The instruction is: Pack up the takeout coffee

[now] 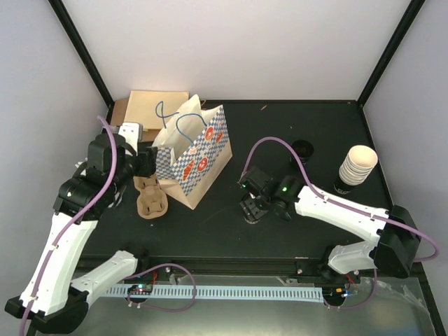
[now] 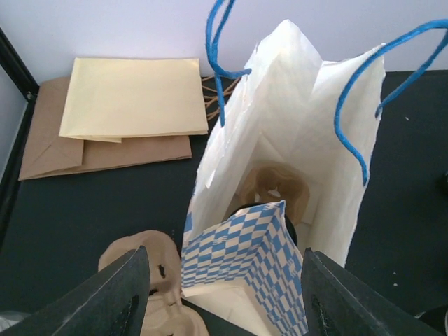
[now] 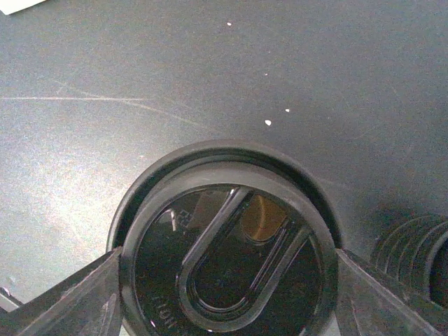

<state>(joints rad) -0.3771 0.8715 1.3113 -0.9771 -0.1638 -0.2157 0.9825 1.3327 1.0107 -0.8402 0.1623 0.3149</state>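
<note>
One black lid (image 3: pixel 224 262) sat between the right gripper's open jaws, not yet bagged; left gripper (image 2: pixel 224 269), jaws released, straddled the bag (image 2: pixel 301 112).

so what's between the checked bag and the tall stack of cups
top view: the right end effector straddling the black lid (clearer from the right wrist view), plus a small black round object further back
</note>
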